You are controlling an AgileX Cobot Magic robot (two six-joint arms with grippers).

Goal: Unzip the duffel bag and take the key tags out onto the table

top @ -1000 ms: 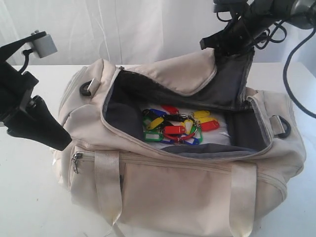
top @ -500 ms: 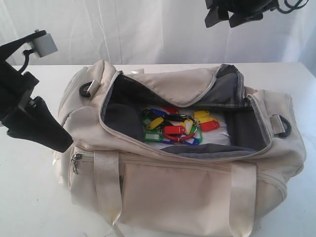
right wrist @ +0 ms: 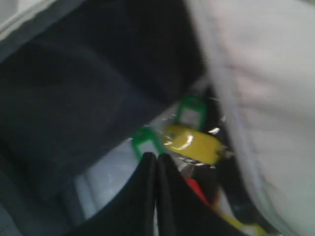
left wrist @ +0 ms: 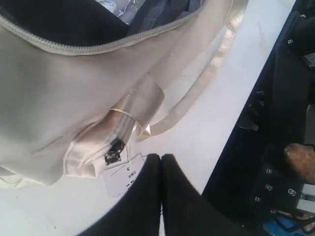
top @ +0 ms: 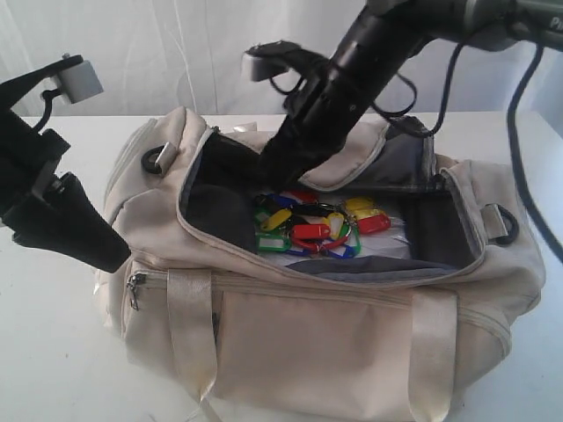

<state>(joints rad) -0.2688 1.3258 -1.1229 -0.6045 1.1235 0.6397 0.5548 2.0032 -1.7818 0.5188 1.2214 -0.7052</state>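
Note:
The cream duffel bag [top: 334, 334] lies unzipped on the white table [top: 53, 352], its dark lining showing. The key tags [top: 312, 224], in red, blue, green, yellow and black, rest on its floor. My right gripper [top: 268, 169] reaches down into the opening at the bag's far left side. It is shut and empty, with its tips well above the tags. In the right wrist view the right gripper [right wrist: 156, 156] hovers over a yellow tag [right wrist: 194, 142] and a green tag [right wrist: 189, 108]. My left gripper [top: 110, 255] is shut and empty beside the bag's left end; the left gripper [left wrist: 160, 157] sits near a side zipper pull [left wrist: 114, 151].
A white paper label [left wrist: 123, 177] lies on the table [left wrist: 216, 113] by the bag's end. The raised top flap [top: 352, 154] overhangs the far side of the opening. Webbing handles [top: 189, 325] hang down the front. A dark base [left wrist: 275, 147] stands past the table edge.
My right arm has swung from high at the back right down into the bag opening, and its jaws have shut. The flap it had lifted has dropped. The left arm is unmoved.

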